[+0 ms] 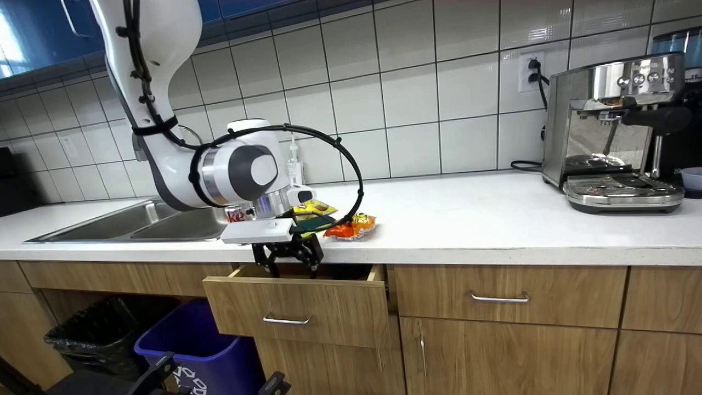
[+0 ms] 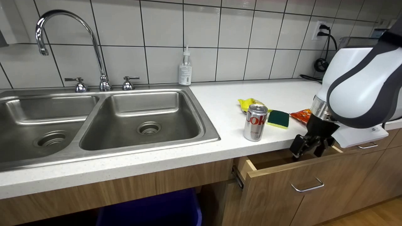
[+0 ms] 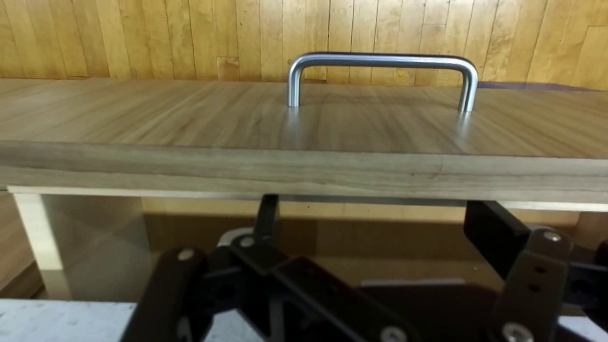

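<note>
Tiles [image 1: 410, 96] far, counter [image 1: 455, 216] running right; off its near edge [image 1: 466, 256], your gripper [image 3: 374, 202] hangs over the drawer [image 1: 343, 311], spread wide, holding nothing.

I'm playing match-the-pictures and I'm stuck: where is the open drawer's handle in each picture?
In an exterior view: the handle is low down, left of the middle.
In an exterior view: the handle is low down, on the right.
Wrist view: the handle is near the top, a bit right of the middle.
Shared landmark: the black hand at the top of the open drawer.
</note>
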`<action>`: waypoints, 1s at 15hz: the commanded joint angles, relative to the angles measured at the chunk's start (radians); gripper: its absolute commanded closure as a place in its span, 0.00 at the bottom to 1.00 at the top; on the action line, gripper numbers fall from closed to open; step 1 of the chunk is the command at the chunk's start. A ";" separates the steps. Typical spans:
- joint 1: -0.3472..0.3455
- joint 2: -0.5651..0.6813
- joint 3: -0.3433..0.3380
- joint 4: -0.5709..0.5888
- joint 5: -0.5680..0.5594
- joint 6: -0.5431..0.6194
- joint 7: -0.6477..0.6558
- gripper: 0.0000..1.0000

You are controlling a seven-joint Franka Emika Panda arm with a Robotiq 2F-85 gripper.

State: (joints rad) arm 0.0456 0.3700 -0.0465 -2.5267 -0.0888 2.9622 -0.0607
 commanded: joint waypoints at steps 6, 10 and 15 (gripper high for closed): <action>-0.011 -0.015 0.012 0.011 0.004 -0.128 0.005 0.00; -0.008 -0.025 0.012 -0.008 0.006 -0.128 0.014 0.00; -0.004 -0.044 0.013 -0.039 0.013 -0.139 0.040 0.00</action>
State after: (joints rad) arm 0.0467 0.3659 -0.0452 -2.5138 -0.0875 2.8749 -0.0406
